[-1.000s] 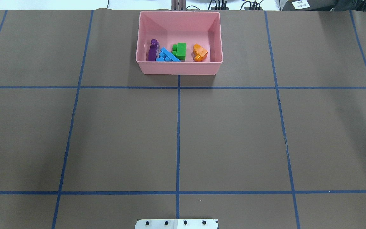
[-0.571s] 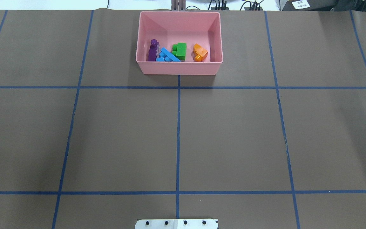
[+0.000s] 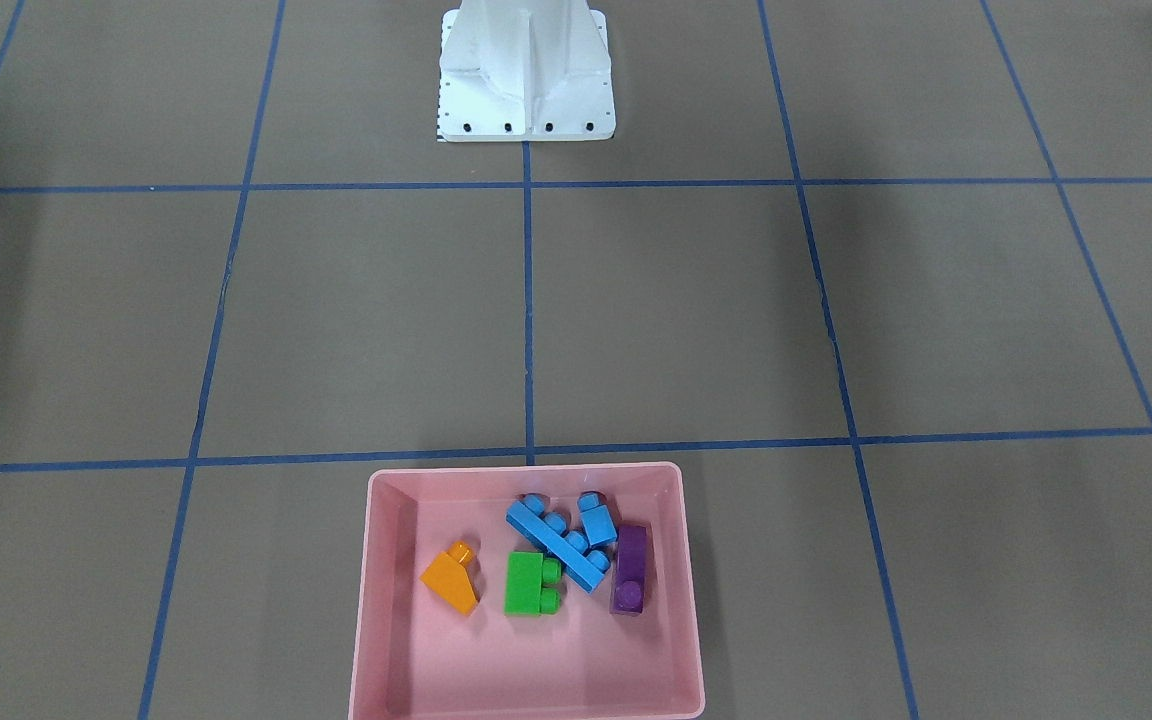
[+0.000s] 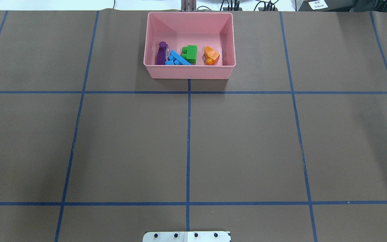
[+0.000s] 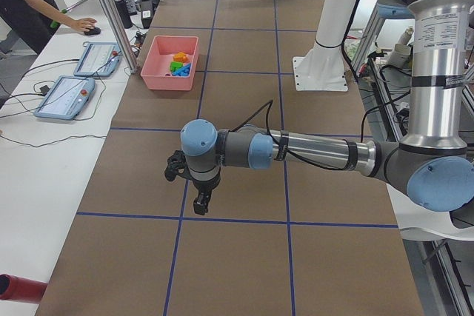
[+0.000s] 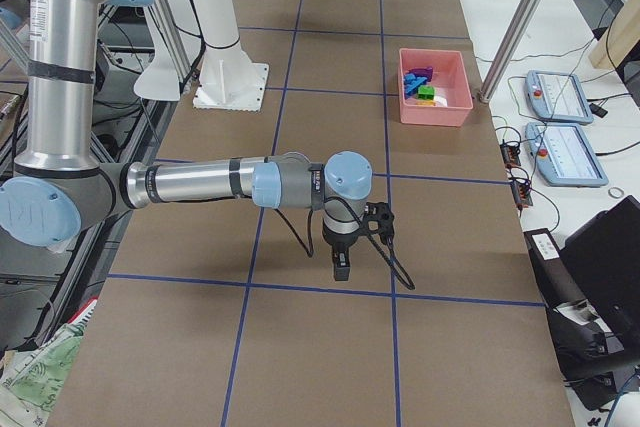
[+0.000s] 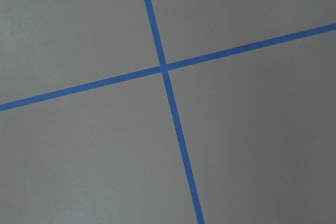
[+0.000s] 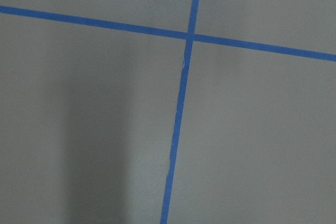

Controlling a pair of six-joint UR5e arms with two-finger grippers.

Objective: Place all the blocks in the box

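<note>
The left gripper [image 5: 201, 203] and right gripper [image 6: 340, 269] hang mid-frame in the side views, and their opening cannot be told. Nothing has shifted: all blocks [image 4: 191, 53] lie in the box [image 4: 189, 72], top centre overhead, so the task looks done.

Next to nothing to log. Across the overhead views the shallow pink plastic tray [image 4: 189, 72] sits on the same spot, and the five small studded plastic toy bricks [image 4: 191, 53] inside it show no shift, turn or tip. The only possible difference is the soft shading on the brown paper table cover [image 4: 247, 151], which looks a touch heavier at the right side than a second ago, but it is too faint to be sure.
</note>
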